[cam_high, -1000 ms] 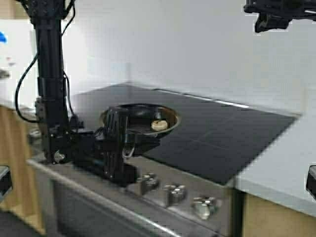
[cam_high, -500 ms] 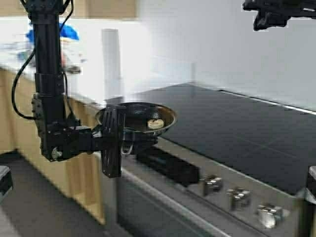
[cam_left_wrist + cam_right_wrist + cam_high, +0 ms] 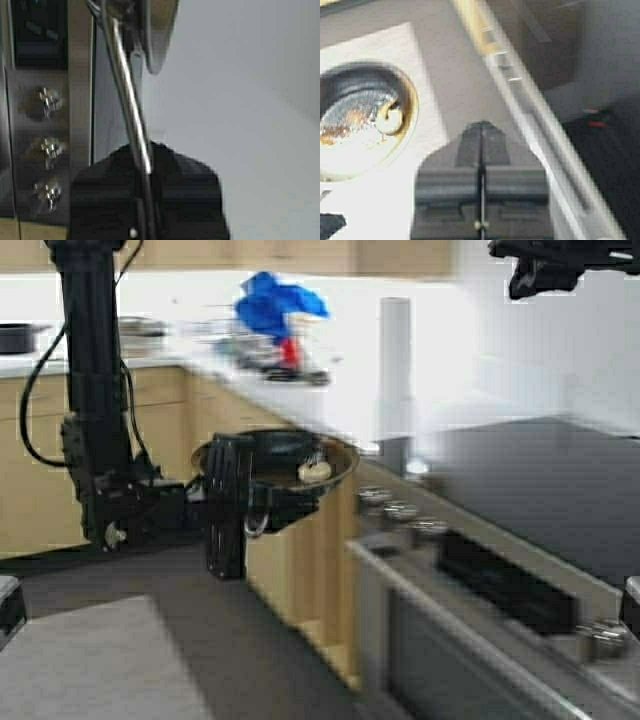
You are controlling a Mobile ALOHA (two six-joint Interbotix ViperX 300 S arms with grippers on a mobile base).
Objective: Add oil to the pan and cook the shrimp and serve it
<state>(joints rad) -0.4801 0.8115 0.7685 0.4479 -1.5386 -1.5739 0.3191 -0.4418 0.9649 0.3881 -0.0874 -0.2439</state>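
Observation:
The steel pan (image 3: 262, 458) hangs in the air off the stove, held level by its short handle (image 3: 128, 95) in my left gripper (image 3: 240, 508), which is shut on it. The pale curved shrimp (image 3: 315, 471) lies in the pan near its right rim. From above, the right wrist view shows the pan (image 3: 350, 130) and the shrimp (image 3: 390, 118) over a pale floor. My right gripper (image 3: 540, 270) is raised high at the upper right, shut and holding nothing (image 3: 481, 134). The oil is out of view.
The stove front with its knobs (image 3: 400, 510) and the dark cooktop (image 3: 560, 490) lie to the right of the pan. A light counter (image 3: 330, 390) with wooden cabinets runs behind, carrying a white cylinder (image 3: 395, 360) and a blue object (image 3: 275, 305).
The robot has moved: the whole scene has slid to the right, so the pan now hangs beside the stove instead of over the cooktop. The left gripper keeps its hold.

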